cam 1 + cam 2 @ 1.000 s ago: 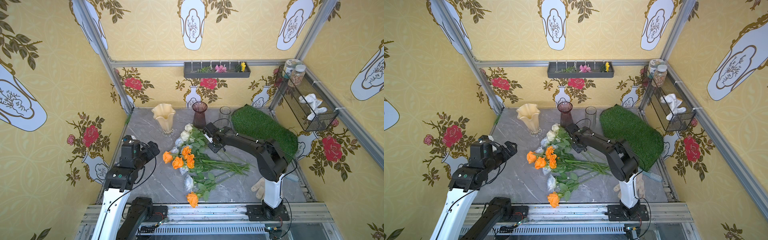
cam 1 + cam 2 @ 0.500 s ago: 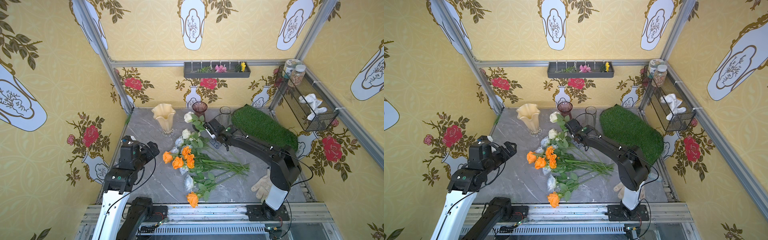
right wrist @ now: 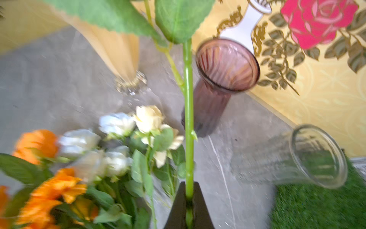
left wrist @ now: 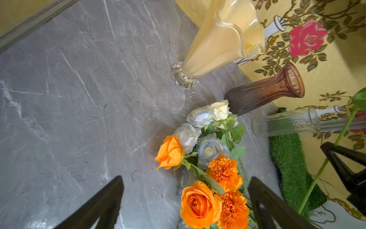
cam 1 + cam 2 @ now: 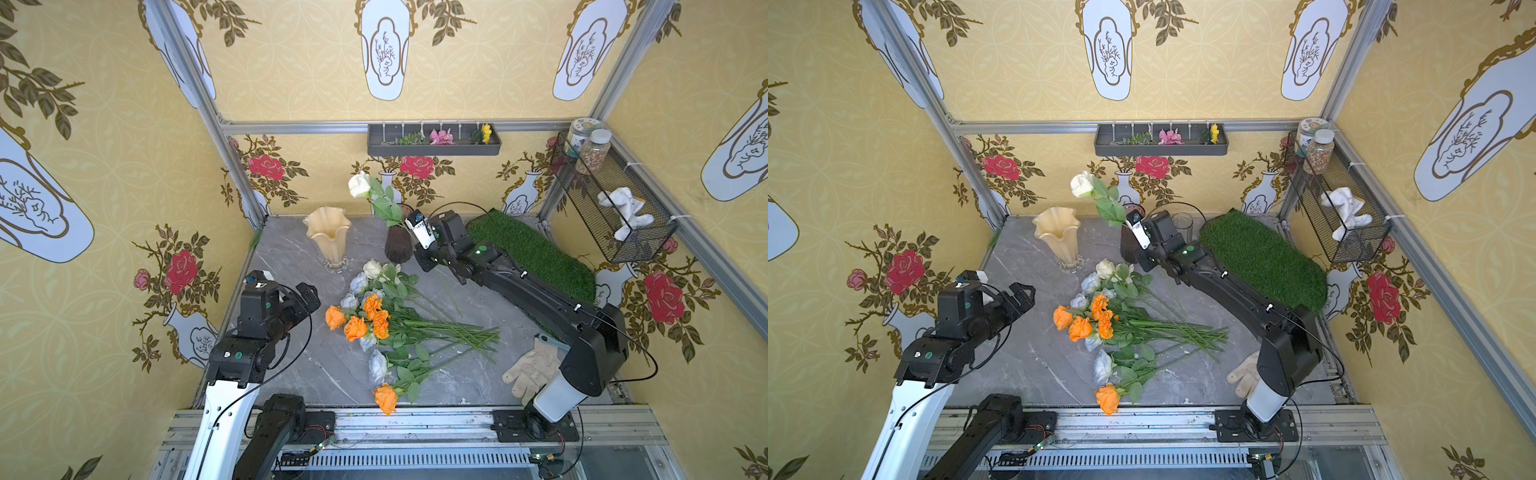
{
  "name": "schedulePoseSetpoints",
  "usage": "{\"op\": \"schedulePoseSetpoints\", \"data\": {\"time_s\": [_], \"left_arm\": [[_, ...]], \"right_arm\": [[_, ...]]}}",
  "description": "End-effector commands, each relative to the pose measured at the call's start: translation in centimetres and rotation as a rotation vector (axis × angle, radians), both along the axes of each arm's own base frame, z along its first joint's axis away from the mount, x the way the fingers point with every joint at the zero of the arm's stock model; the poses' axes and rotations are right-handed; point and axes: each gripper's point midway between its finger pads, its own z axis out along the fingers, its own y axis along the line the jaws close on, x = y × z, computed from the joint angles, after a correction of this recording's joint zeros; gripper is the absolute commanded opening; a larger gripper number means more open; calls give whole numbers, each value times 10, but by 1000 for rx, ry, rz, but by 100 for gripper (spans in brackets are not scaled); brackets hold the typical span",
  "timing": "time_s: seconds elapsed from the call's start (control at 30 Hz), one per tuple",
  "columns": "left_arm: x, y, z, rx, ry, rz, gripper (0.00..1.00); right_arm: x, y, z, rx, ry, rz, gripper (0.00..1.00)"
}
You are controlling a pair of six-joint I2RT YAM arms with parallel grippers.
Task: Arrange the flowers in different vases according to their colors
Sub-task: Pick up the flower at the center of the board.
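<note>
right pincer (image 3: 189,190) clamped on cream rose (image 5: 359,185) stem; left pincer (image 4: 185,178) spread wide, empty

Gripper (image 3: 189,200) clamped on green stem (image 3: 188,111), purple vase (image 3: 219,79), glass vase (image 3: 305,158) beyond

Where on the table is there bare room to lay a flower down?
Bare marble lies between the left wall, cream vase and flower pile, and between the stem ends, glove and front rail. Crowded: the centre under the pile, and the back by the purple vase and right gripper.
</note>
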Motion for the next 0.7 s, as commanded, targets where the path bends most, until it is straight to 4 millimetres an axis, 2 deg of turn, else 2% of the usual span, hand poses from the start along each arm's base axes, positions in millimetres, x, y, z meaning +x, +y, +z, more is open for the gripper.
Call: {"op": "schedulePoseSetpoints", "data": {"time_s": [0.0,0.13,0.27,0.47,0.5,0.67], "left_arm": [[4,-27,14,-105,-53,-117,96],[3,-60,42,-294,-155,-221,90],[-2,-87,69,-363,-221,-313,79],[1,-118,83,-364,-212,-392,75],[-3,-128,85,-367,-213,-428,75],[9,-157,97,-429,-211,-474,72]], "right_arm": [[-34,16,3,159,220,39,0],[-84,39,17,346,383,146,0],[-122,56,29,477,470,254,0],[-144,65,45,571,495,314,0],[-146,67,47,575,494,324,0],[-157,76,53,580,480,362,0]]}}
